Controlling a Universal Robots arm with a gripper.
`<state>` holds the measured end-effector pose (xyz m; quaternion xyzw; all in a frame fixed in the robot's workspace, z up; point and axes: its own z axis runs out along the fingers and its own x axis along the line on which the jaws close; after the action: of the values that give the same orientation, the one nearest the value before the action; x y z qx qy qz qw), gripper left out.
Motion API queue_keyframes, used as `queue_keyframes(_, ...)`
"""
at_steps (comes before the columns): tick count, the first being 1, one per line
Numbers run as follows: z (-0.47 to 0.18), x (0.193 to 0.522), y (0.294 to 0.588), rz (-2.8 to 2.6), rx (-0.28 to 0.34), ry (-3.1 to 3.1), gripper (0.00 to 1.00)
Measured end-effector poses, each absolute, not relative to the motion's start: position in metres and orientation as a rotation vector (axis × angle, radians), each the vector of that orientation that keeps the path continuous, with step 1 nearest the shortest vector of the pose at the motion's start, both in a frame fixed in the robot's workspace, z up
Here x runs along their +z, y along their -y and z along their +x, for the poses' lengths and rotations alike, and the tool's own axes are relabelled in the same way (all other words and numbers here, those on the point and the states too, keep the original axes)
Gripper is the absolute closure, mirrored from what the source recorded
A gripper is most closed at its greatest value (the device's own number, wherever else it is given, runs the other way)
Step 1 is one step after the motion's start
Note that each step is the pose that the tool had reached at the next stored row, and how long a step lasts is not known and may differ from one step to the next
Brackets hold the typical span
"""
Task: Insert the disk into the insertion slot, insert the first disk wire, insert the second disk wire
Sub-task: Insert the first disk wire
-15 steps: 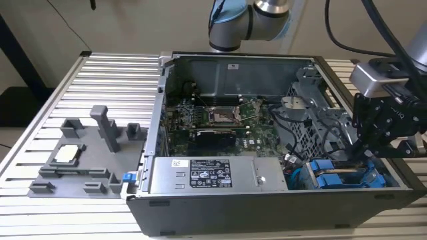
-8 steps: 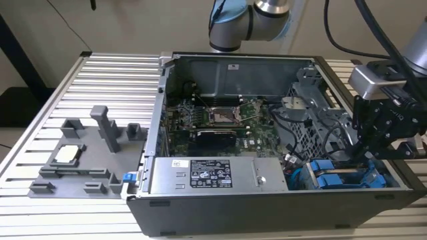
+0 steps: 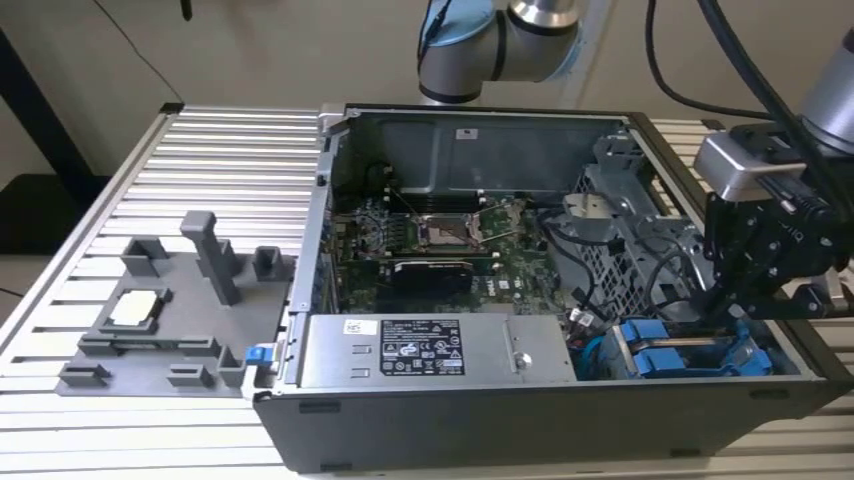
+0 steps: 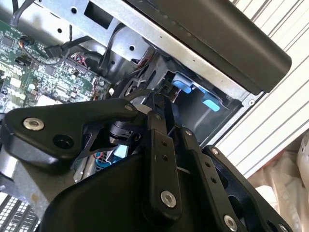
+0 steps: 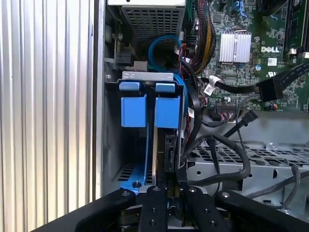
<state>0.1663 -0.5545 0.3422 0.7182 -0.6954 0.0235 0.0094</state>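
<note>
The disk (image 5: 154,154) stands on edge in its blue carrier frame (image 5: 145,162) inside the insertion slot (image 5: 145,76) of the grey drive cage. Blue carrier tabs (image 5: 133,110) show at the bay's end. In the exterior view this bay (image 3: 667,355) sits at the near corner of the open computer case, on the exterior view's right. My gripper (image 5: 173,186) hangs right over the bay (image 3: 734,315). Its fingers look closed on a black wire connector (image 5: 169,152) at the disk's end. The black cable (image 5: 231,147) loops away from it. In the second wrist view the fingers (image 4: 159,145) meet above the blue tabs (image 4: 182,83).
The case holds a motherboard (image 3: 441,240), a labelled power supply (image 3: 420,350) and a perforated grey cage (image 3: 641,230) with cable bundles (image 3: 587,260). A grey fixture (image 3: 174,320) lies on the slatted table (image 3: 227,150) at the exterior view's left.
</note>
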Motion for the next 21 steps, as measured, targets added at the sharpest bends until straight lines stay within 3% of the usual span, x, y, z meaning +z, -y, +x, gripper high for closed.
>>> queue_keyframes(21, 0.1663, 0.3356, 0.5533, 2.239, 0.082, 2.168, 0.8)
